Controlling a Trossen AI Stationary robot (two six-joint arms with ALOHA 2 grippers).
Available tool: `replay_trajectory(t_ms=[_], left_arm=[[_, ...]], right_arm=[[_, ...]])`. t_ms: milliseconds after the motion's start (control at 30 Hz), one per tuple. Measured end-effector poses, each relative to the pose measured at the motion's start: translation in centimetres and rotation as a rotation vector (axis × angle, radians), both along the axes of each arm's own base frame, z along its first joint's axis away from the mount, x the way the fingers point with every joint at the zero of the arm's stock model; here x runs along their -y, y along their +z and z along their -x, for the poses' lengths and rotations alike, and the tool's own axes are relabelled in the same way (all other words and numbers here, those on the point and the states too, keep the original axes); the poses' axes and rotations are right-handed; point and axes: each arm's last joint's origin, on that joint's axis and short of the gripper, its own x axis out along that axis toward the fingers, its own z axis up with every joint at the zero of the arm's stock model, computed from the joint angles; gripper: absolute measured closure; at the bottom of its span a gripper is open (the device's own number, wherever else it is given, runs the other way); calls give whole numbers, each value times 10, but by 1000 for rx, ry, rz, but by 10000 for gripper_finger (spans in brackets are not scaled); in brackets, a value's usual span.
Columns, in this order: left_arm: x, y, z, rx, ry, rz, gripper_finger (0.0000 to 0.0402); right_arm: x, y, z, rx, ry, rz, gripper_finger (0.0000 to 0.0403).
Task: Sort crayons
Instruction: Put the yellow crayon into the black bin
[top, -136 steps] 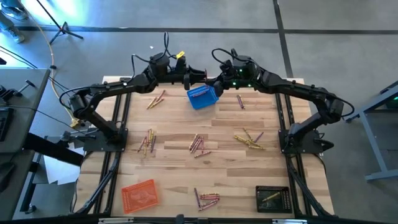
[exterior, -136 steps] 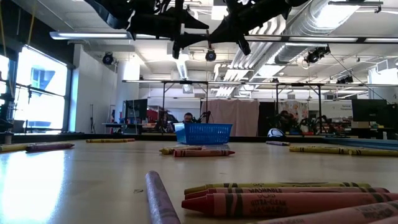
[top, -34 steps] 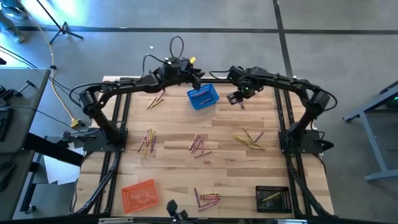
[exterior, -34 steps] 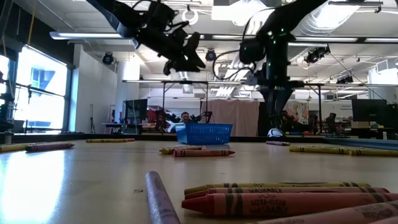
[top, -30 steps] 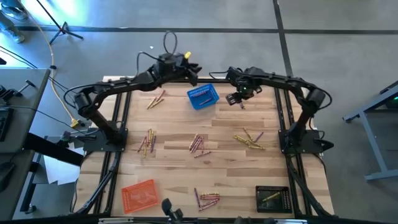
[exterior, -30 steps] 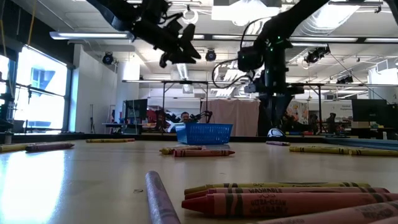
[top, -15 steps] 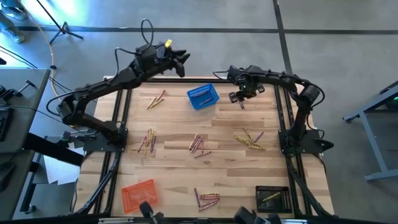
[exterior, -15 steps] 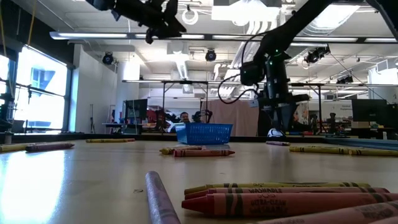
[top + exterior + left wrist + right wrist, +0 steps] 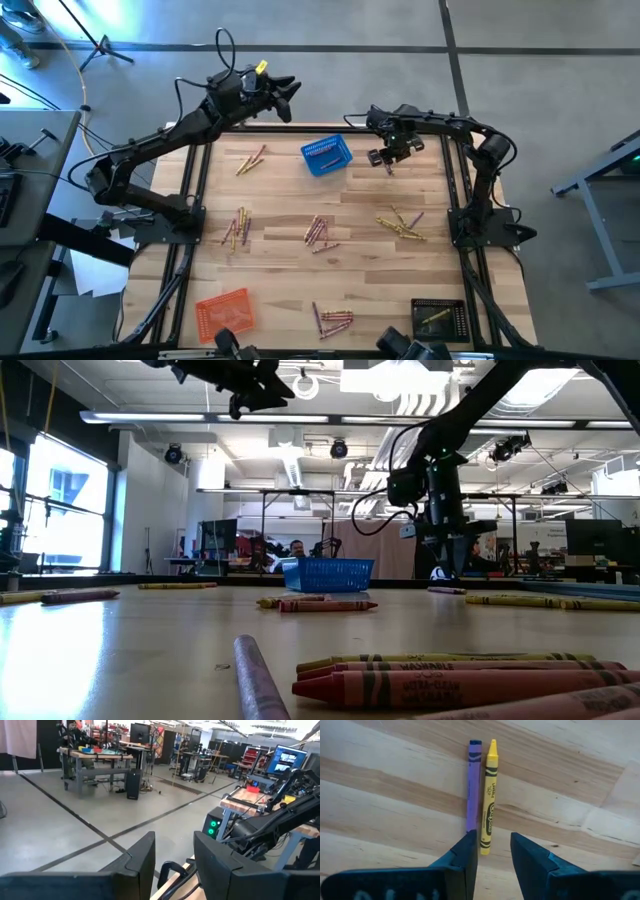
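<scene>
- Landmark: blue basket (image 9: 325, 156), sitting at the far-centre of the wooden surface (image 9: 360, 215).
- Right gripper (image 9: 387, 160) hangs low over the surface just right of the blue basket, pointing straight down. In the right wrist view its fingers (image 9: 463, 857) are parted, straddling the near ends of two crayons; nothing clamped, no grasp visible.
- Those two crayons lie side by side, a narrow gap between them: purple crayon (image 9: 472, 790) and yellow crayon (image 9: 488, 795). The yellow one sits in the gap between the fingers; the purple one runs under the edge of one finger.
- In the low view the right gripper (image 9: 443, 565) is right of the blue basket (image 9: 328, 574), tips close to the surface; can't tell whether they touch it.
- Left gripper (image 9: 284, 98) is raised, up and left of the blue basket, past the far edge of the surface. Left wrist view shows its fingers (image 9: 141, 862) apart with nothing between them, looking out over the room floor.
- Other crayons, relative to the blue basket:
  - small pair (image 9: 251, 160) to its left
  - cluster (image 9: 238, 228) nearer and to the left
  - cluster (image 9: 318, 232) straight toward the near edge
  - yellowish cluster (image 9: 402, 224) nearer and to the right
  - cluster (image 9: 331, 319) at the near edge, centre
- Orange basket (image 9: 223, 312) well away at the near-left corner; black basket (image 9: 438, 318) at the near-right corner with some yellow crayons inside.
</scene>
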Motion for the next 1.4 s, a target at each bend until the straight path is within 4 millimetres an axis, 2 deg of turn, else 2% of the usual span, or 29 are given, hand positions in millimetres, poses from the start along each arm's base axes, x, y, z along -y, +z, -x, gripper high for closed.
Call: replay_trajectory(t_ms=[300,700,1133,1267,1400], left_arm=[[0,-1,0,-16,-1,1,280],[0,-1,0,-47,-2,-40,280],[0,-1,0,-47,-2,-40,280],[0,-1,0,-47,-2,-40,280],[0,-2,0,-48,-2,-40,280]], right_arm=[[3,-2,1,16,-12,-9,302],[9,-25,1,-21,-21,-65,302],[13,-24,2,8,-31,-58,305],[13,-24,1,10,-31,-57,330],[13,-24,1,23,-34,-71,380]])
